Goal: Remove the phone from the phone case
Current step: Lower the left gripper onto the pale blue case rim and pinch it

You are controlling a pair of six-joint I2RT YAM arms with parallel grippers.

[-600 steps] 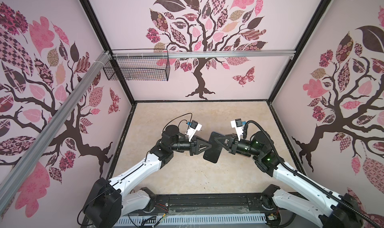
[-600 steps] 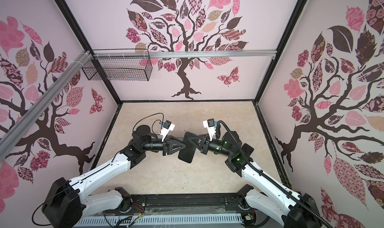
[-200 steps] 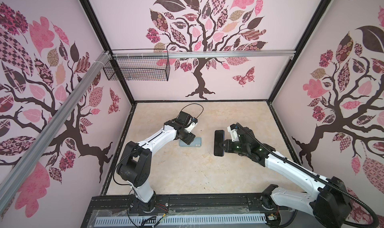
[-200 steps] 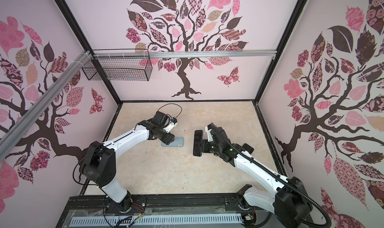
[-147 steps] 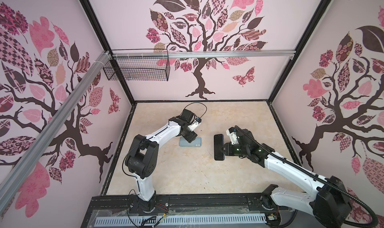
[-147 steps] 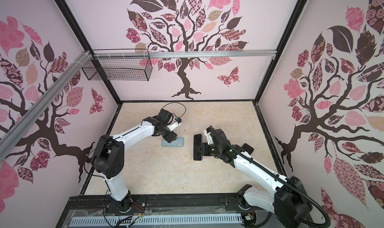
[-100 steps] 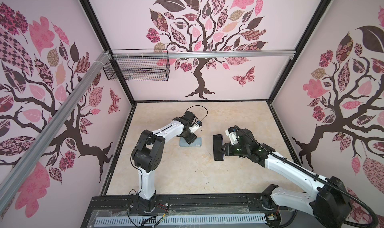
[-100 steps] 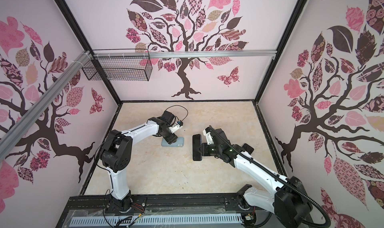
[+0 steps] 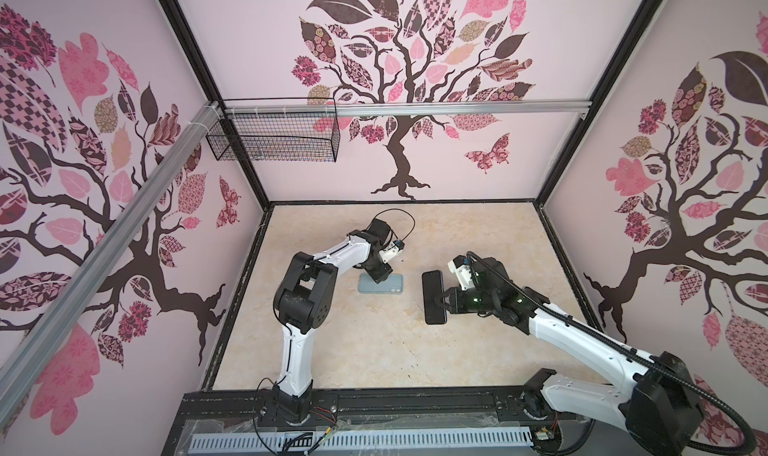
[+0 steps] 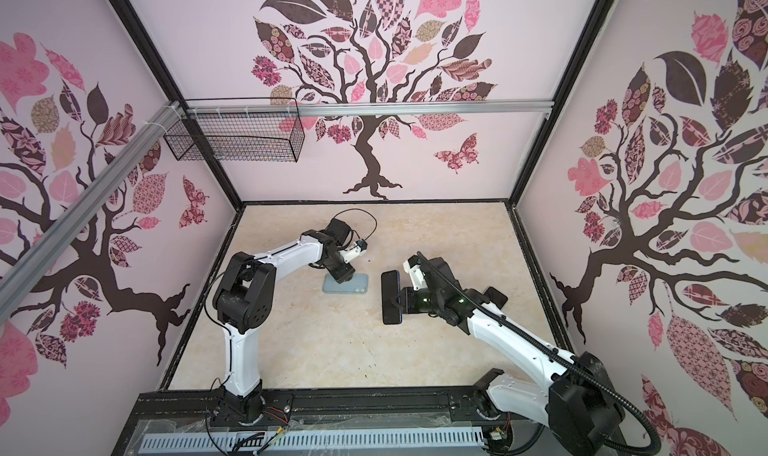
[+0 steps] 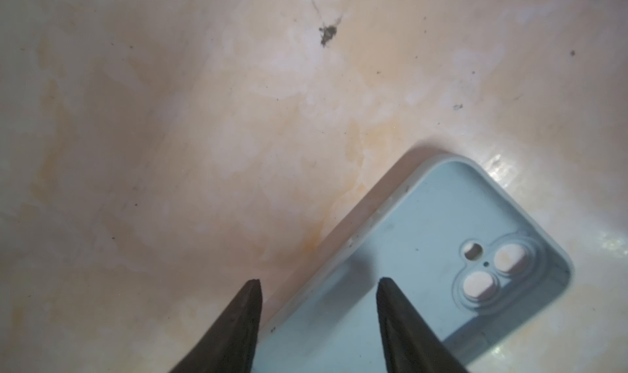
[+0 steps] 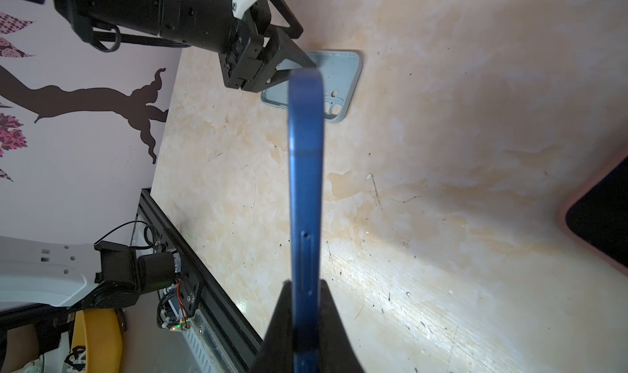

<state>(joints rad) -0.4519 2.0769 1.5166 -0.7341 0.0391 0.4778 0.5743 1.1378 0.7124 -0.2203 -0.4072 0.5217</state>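
- The phone (image 9: 433, 297) is already out of the phone case (image 9: 395, 287). Both top views show them as two separate things with a strip of bare table (image 9: 374, 350) between them.
- The case (image 10: 359, 287) lies flat on the table, hollow side up. The left wrist view looks straight into the pale blue shell (image 11: 424, 252), and its camera cutouts (image 11: 489, 272) show the table through them.
- The left gripper (image 9: 380, 277) is right over the case's far long edge, pointing down at it. Its jaws are apart and nothing is pinched. In the left wrist view the two dark fingers (image 11: 397, 320) straddle that edge, one tip over bare table and the other over the inside of the case. I can't tell if either tip actually touches it.
- The right gripper (image 9: 442, 302) is clamped on the phone, pinching it partway along one long side. From above you see the dark face of the phone (image 10: 391, 303).
- The right wrist view looks down the phone's blue edge (image 12: 306, 184), with the jaws squeezed flat against both faces.
- The phone sits to the right of the case, not touching it. It's lifted off the table.
- There's also a dark slab with a pink rim (image 12: 605, 211) lying on the table at the edge of the right wrist view.
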